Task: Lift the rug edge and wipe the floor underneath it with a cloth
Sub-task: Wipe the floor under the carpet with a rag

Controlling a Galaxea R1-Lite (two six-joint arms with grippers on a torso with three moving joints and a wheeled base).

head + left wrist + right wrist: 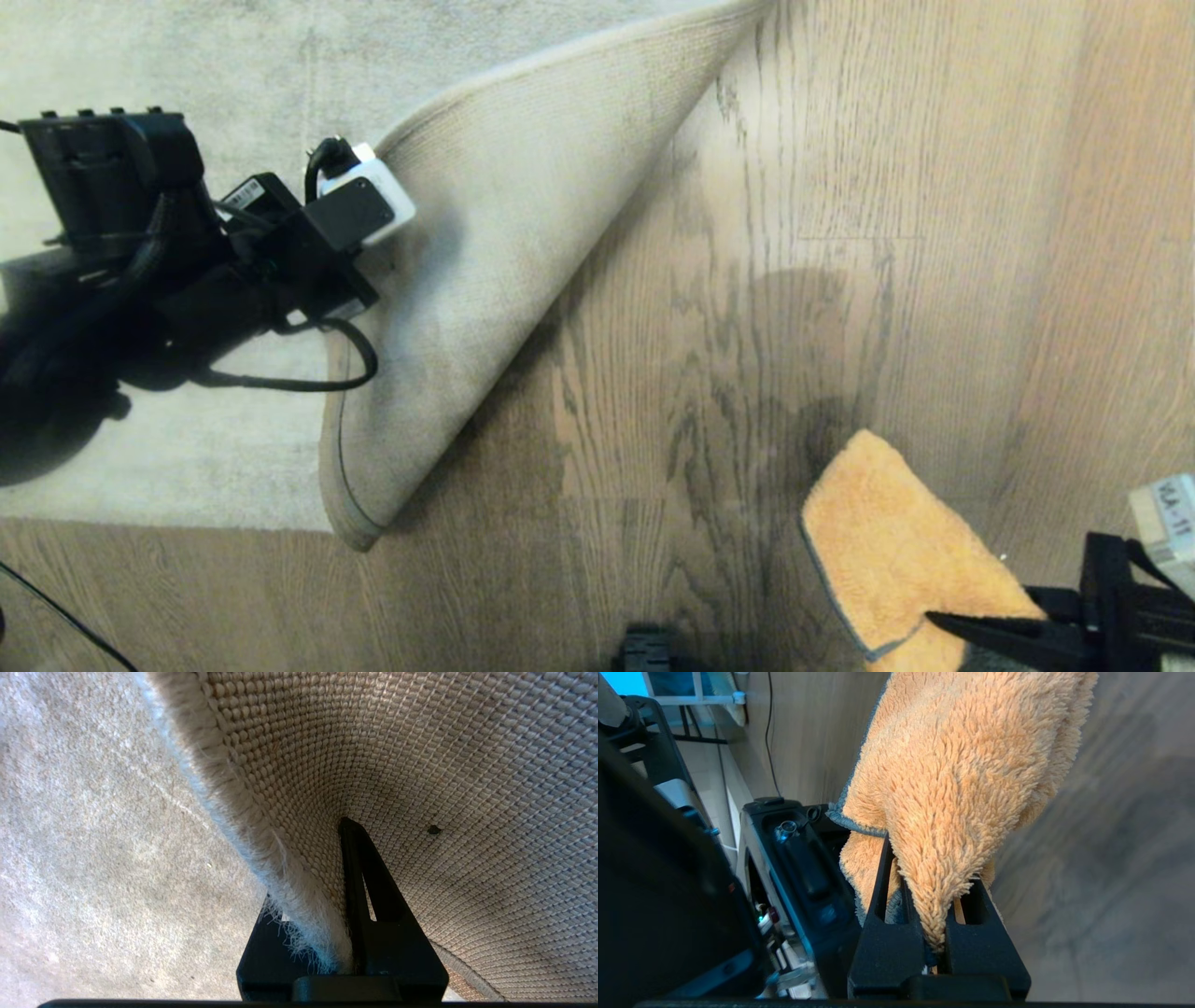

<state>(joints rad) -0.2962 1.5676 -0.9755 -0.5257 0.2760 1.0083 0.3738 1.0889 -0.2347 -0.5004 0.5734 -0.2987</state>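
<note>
Head view: left gripper (373,201) is holding the rug edge (523,233) folded back w/ beige backing up, wood floor (709,373) showing beside it. Left wrist: jaws are pinching the rug border. Right wrist: right gripper (941,919), jaws nearly shut, is gripping the orange cloth (971,765) above the floor.

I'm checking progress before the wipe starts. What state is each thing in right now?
Rug edge: lifted and folded back, backing showing.
Left gripper: shut on the rug edge, holding it up.
Cloth: pinched at one end, hanging over the floor, not yet under the rug.
Right gripper: shut on the cloth, at lower right of the head view.
Floor: bared beside the fold.
</note>
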